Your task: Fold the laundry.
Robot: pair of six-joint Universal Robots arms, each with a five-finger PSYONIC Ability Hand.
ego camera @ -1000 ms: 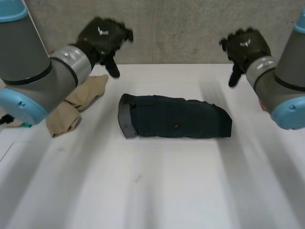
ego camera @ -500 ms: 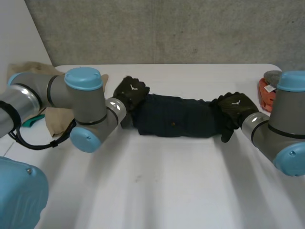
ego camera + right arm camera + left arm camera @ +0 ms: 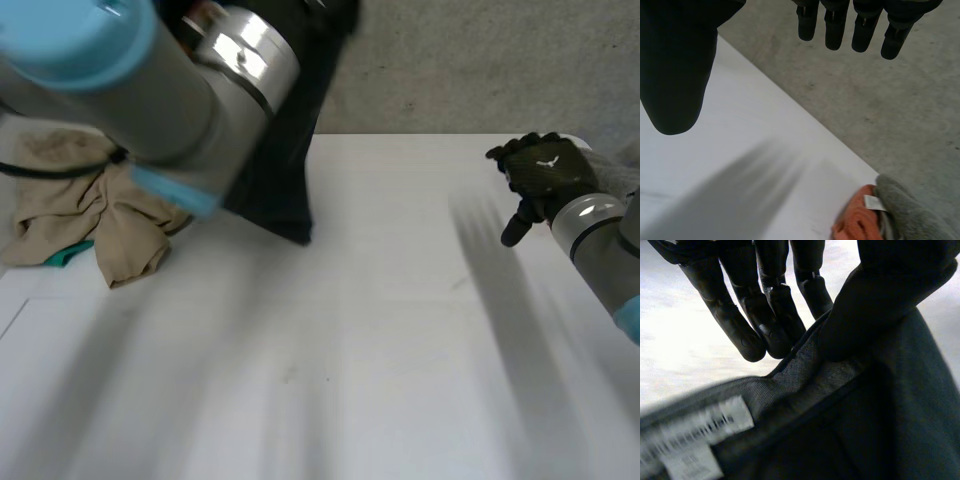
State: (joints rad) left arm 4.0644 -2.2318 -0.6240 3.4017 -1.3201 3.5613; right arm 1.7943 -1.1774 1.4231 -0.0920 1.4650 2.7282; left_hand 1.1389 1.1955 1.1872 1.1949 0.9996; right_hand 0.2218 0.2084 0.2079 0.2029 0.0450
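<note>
1. Dark trousers (image 3: 287,165) are being held up at eleven o'clock, the waistband being pinched by the left hand (image 3: 772,300) between thumb and fingers.
2. The right hand (image 3: 545,172) is being held open, empty, at three o'clock.

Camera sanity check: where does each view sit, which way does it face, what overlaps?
Head view: between and behind the arms, looking down at the white table; shows the left arm holding up the dark garment, and the open right hand.
Left wrist view: on the left wrist, looking along the left hand, which pinches the garment's waistband.
Right wrist view: on the right wrist, looking past its straight fingers at the table edge and an orange cloth.
Shared: head and left wrist both show the dark garment.
</note>
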